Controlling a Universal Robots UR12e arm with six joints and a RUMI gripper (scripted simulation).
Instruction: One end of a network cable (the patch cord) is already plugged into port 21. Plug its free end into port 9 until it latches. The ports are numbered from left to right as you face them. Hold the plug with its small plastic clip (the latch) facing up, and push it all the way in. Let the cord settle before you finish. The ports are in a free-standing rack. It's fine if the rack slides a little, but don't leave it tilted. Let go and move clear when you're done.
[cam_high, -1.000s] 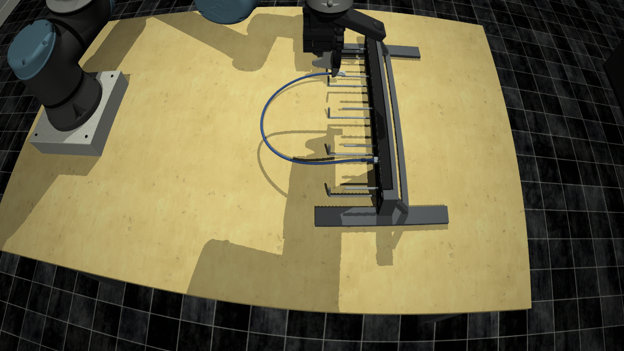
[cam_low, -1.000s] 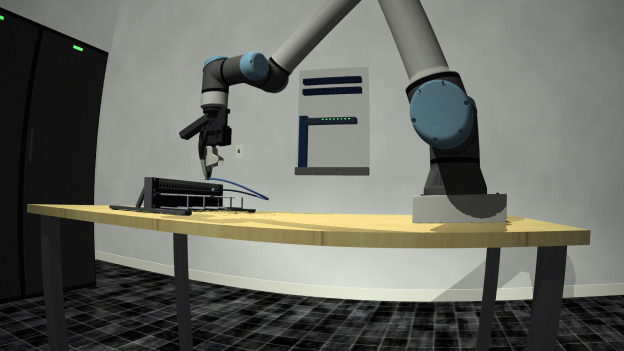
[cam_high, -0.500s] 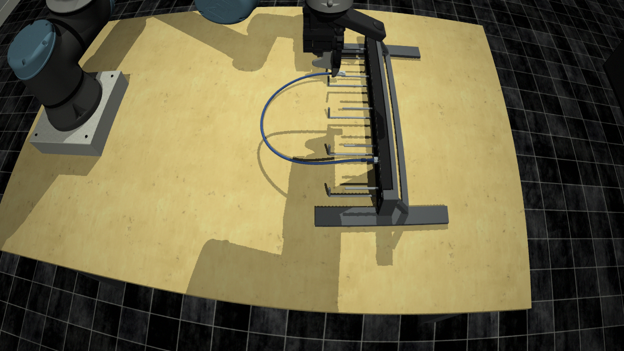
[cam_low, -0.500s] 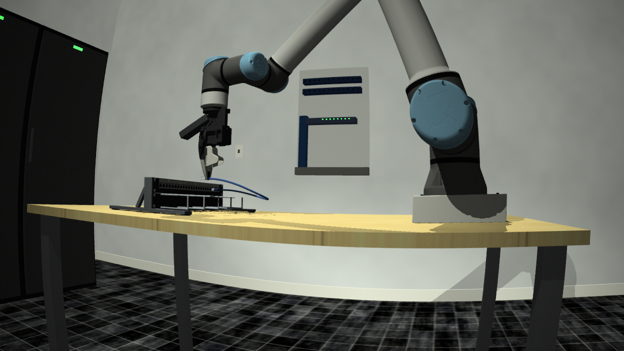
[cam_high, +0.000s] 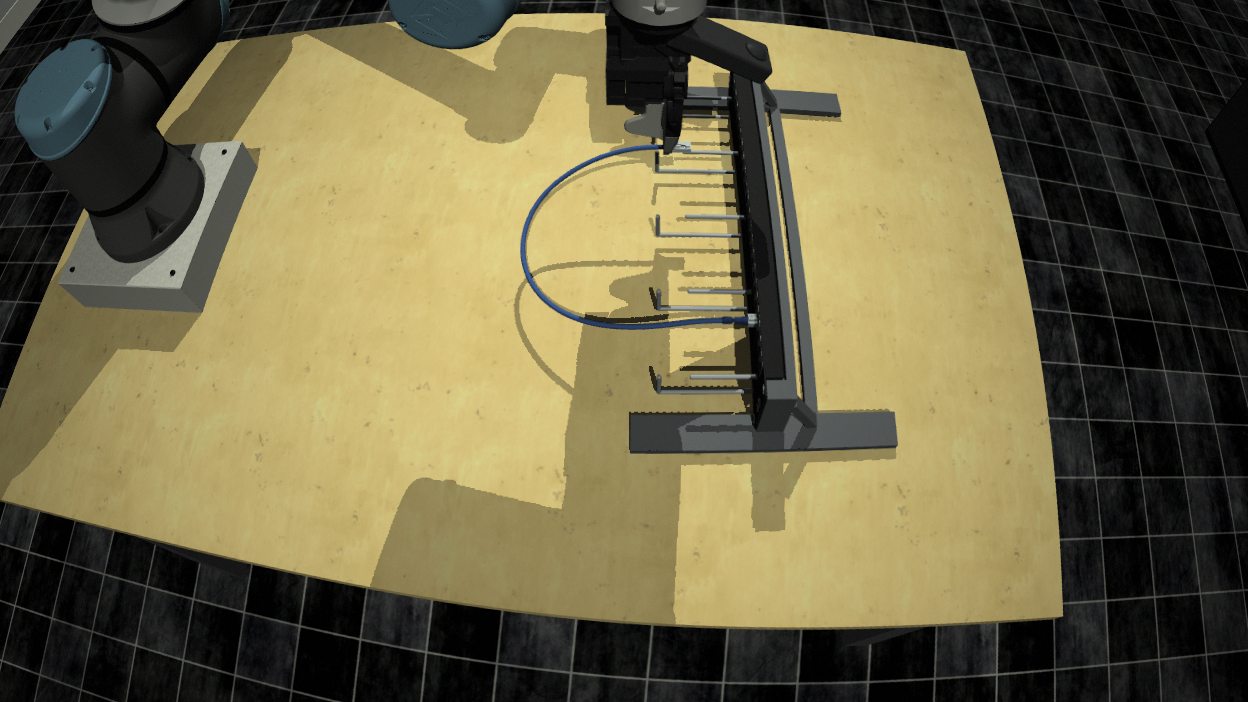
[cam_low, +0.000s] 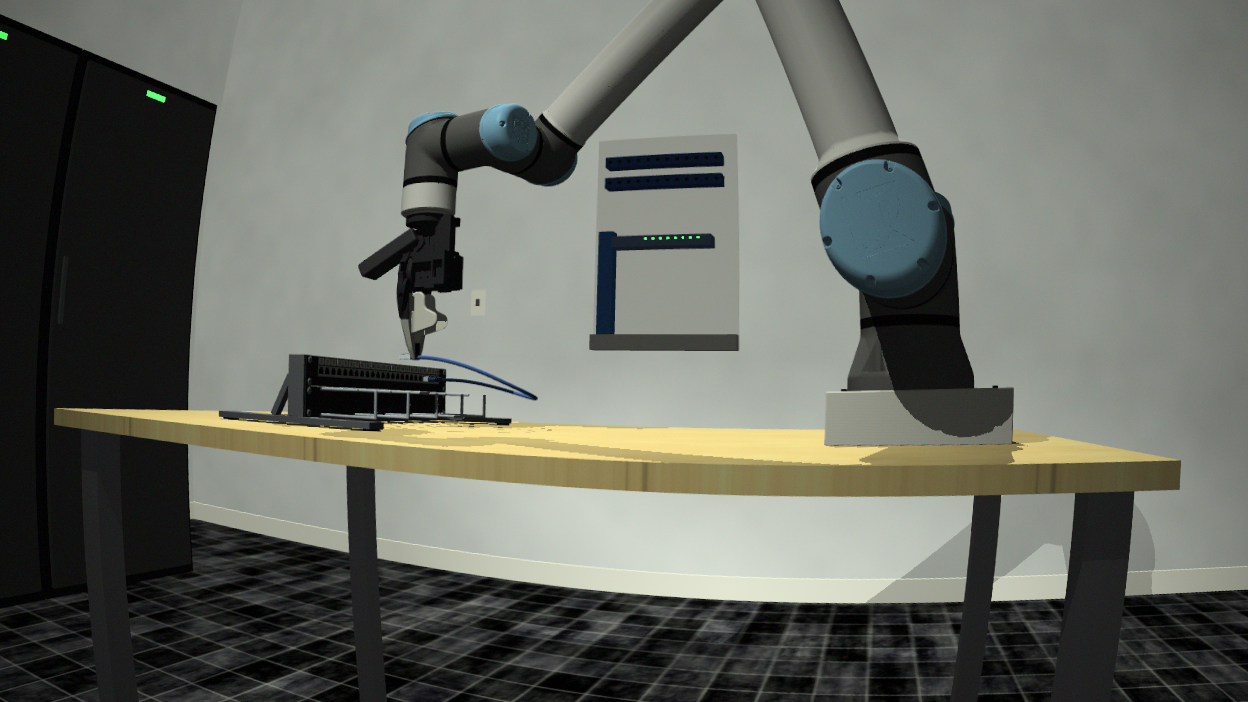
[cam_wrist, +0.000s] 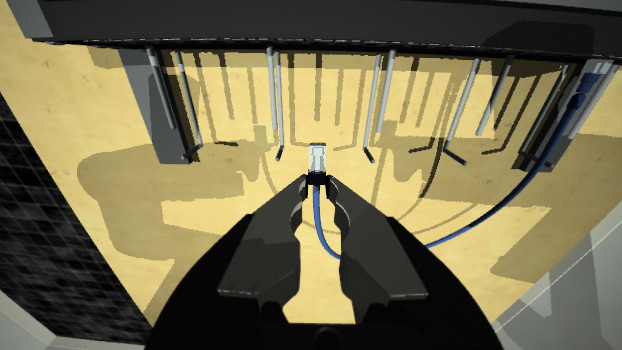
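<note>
Fingertips of my gripper (cam_wrist: 317, 181) were clenched on the free plug (cam_wrist: 317, 158) of the blue patch cord (cam_high: 534, 261), which I held above the table (cam_high: 349, 349), short of the rack (cam_high: 789, 261) and its port panel (cam_low: 366, 373). The plug pointed toward the panel, among the rack's metal cable rods (cam_wrist: 272, 90). From my fingers the cord looped back over the table to its other end (cam_high: 748, 321), seated in the panel. No port numbers, brands or labels were legible to me.
</note>
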